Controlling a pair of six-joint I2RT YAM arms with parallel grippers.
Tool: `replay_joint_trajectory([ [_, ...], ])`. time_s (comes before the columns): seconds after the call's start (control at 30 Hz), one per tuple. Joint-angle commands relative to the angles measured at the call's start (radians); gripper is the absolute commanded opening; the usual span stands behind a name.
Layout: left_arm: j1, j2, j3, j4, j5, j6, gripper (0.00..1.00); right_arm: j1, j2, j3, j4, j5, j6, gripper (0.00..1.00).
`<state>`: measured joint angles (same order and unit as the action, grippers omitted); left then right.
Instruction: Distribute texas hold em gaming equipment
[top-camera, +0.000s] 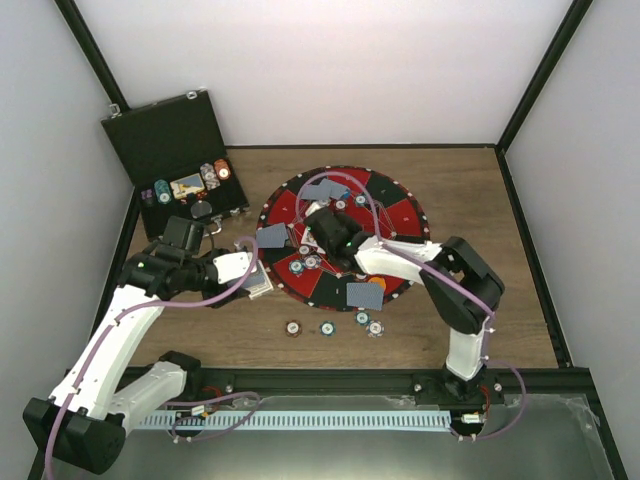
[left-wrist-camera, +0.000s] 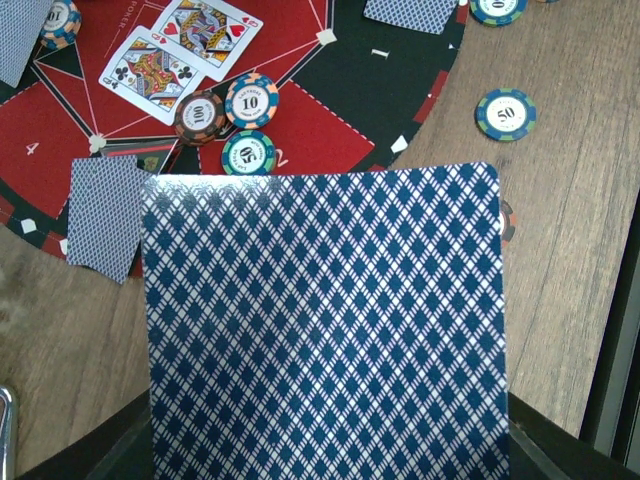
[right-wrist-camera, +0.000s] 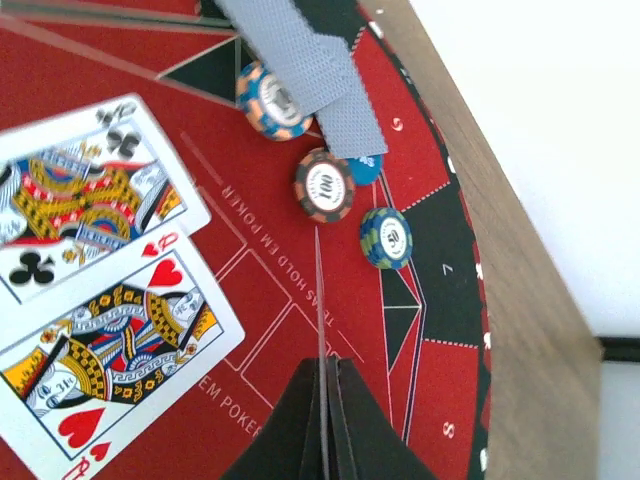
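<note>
The left claw (top-camera: 248, 270) was at the left edge of the round mat (top-camera: 395, 215), a bit left of the middle in the top view. It was pinched tight on a deck of cards with a blue back. In the left wrist view this deck filled the whole lower middle of the picture, and its criss-cross back faced the camera.

The right claw (right-wrist-camera: 322, 385) was over the middle of the mat. Its two fingers were pressed together on a thin card (right-wrist-camera: 319, 300). That card showed only its edge, a thin line going up from the bottom middle of the right wrist view.

Two face-up cards lay side by side on the red part of the mat, at the upper left of the left wrist view. They were a queen of clubs (left-wrist-camera: 150, 72) and a queen of hearts (left-wrist-camera: 207, 30). Just below them three chips sat close together. A brown chip (left-wrist-camera: 200, 117) touched a blue and orange chip (left-wrist-camera: 251, 101), and a teal chip (left-wrist-camera: 248, 153) sat right under those two.

A face-down card (left-wrist-camera: 105, 215) lay at the left of that view. It hung over the mat's edge onto the wooden table (left-wrist-camera: 560, 250).

Four loose chips (top-camera: 327, 327) lay in a rough row on the table, just below the mat in the top view. The black case (top-camera: 150, 135) stood open at the upper left, with case chips (top-camera: 215, 172) inside.
</note>
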<state>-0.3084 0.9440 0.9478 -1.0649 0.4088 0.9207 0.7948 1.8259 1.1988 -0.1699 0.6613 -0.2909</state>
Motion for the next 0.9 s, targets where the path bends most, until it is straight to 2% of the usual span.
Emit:
replay_joint_trajectory([
  [0.0, -0.003, -0.022, -0.001, 0.004, 0.016, 0.007, 0.18, 0.004, 0.057, -0.025, 0.252, 0.146, -0.261, 0.01],
  [0.27, -0.003, -0.021, 0.008, -0.001, 0.015, 0.010, 0.18, 0.006, 0.139, -0.049, 0.201, 0.096, -0.182, 0.04],
  [0.37, -0.003, -0.018, 0.009, 0.000, 0.015, 0.010, 0.18, 0.010, 0.141, -0.032, 0.141, 0.061, -0.141, 0.13],
  [0.53, -0.003, -0.016, 0.012, 0.000, 0.015, 0.011, 0.18, 0.014, 0.124, 0.022, -0.053, -0.057, -0.001, 0.25],
  [0.87, -0.003, -0.005, 0.019, 0.002, 0.016, 0.012, 0.18, 0.014, 0.056, 0.026, -0.196, -0.164, 0.123, 0.54],
])
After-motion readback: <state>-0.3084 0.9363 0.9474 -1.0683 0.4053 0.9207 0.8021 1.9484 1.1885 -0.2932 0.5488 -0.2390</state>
